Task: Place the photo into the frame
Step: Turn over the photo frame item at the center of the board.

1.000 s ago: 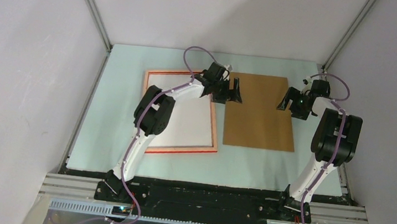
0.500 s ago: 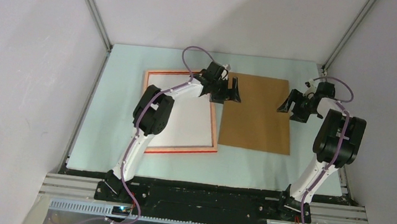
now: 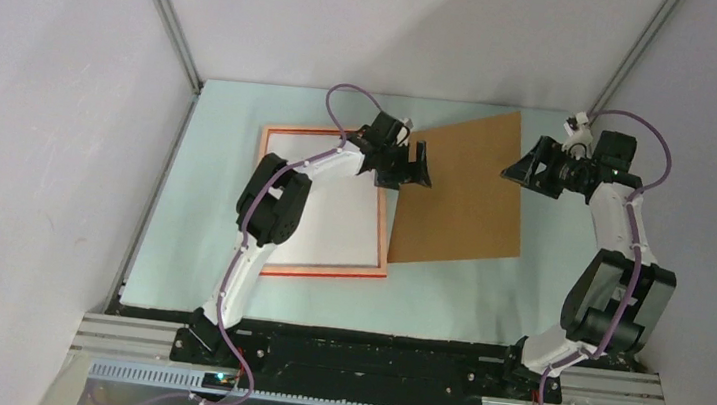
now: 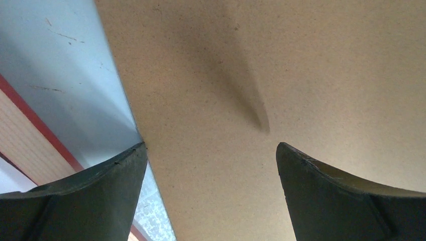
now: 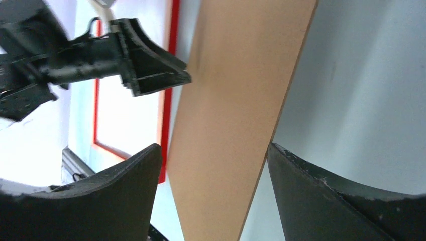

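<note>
The frame (image 3: 327, 273), red-edged with a pale orange face, lies flat at the left of the mat. A white sheet (image 3: 332, 220) fills it: the photo, plain side up. Just right of it the brown backing board (image 3: 460, 198) is tilted and skewed, its right side raised. My left gripper (image 3: 411, 168) is open over the board's left edge, the board (image 4: 226, 75) under the right finger only and the frame (image 4: 25, 145) at the side. My right gripper (image 3: 522, 169) stands open at the board's right edge. The board (image 5: 236, 100) passes between its fingers, its edge against the right one.
The pale green mat (image 3: 214, 197) covers the table, with grey walls close on the left, right and back. A black rail (image 3: 368, 359) runs along the near edge, carrying both arm bases. The left gripper (image 5: 150, 70) also shows in the right wrist view.
The right arm has swung up and outward with its gripper at the board's right edge. The board tilted and turned, its near-left corner now against the frame. Left arm barely moved.
</note>
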Motion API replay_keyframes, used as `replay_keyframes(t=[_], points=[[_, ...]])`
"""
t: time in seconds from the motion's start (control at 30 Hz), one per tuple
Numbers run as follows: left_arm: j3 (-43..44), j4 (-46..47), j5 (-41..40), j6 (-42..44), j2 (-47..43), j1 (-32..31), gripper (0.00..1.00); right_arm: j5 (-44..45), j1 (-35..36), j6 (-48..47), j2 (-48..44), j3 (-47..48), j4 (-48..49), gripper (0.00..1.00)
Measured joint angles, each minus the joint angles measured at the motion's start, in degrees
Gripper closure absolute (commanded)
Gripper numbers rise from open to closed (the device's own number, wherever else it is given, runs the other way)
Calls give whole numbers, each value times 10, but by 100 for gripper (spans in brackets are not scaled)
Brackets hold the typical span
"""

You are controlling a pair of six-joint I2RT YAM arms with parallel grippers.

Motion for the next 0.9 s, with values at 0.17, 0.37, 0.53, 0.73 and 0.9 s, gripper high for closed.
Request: replay_keyframes(t=[0.17,0.37,0.53,0.73,0.9], points=[[-9,-1,3,-2,-6,-2,0,-48,10,5,-44,0,-1,20],[-21,2,36,-20,-24,-3,0,-79,35,21,-90,0,8,20],[-30,10,56,-22,-39,-3,0,-98,61,30,-108,0,33,20],[-37,16,74,-26,-44,2,0,-110,80,58,-109,0,70,20],[-44,17,82,-26,-54,9,0,-122,103,93,-105,9,110,20]])
